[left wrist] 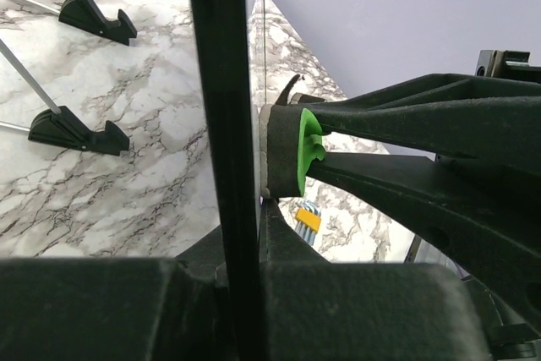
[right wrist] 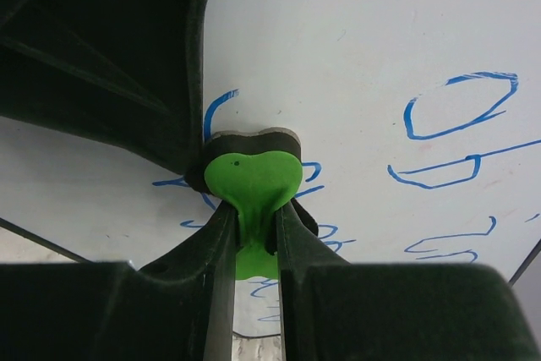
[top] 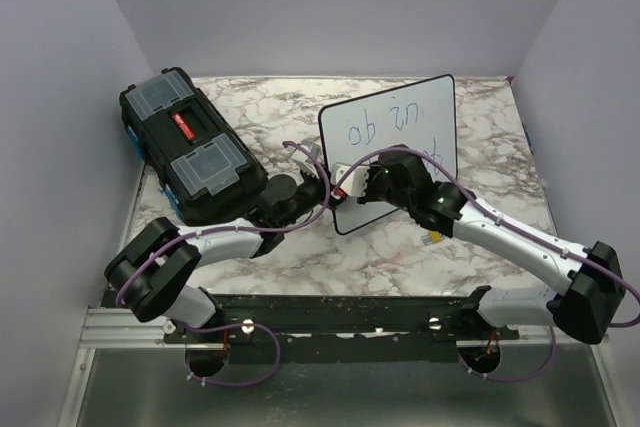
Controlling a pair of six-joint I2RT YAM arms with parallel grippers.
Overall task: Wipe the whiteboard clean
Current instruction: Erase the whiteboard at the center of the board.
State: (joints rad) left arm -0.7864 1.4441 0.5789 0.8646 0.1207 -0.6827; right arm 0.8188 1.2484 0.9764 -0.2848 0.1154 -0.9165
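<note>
Left of the whiteboard (top: 400, 132), a toolbox (top: 190, 147).

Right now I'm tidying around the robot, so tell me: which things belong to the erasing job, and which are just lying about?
In the job:
- whiteboard with blue writing
- green eraser, pressed to the board by the right gripper
- left gripper, clamping the board's edge

Lying about:
- black toolbox
- small yellow-and-blue item
</note>
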